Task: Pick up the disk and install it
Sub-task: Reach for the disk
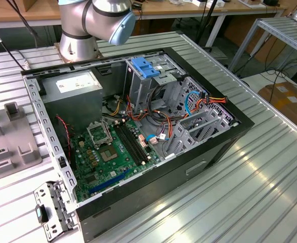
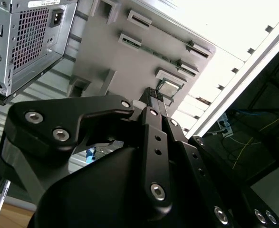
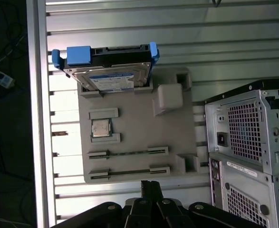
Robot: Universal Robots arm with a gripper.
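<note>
Disk [image 3: 108,72], flat metal with blue plastic edges, rests on grey fixture [image 3: 139,135].

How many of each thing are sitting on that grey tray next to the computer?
disk: 1
processor chip: 1
memory sticks: 2
Total: 4

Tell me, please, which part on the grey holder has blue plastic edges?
The disk, standing on edge with its white label showing; the small square chip nearby is bare metal, with no blue.
</note>
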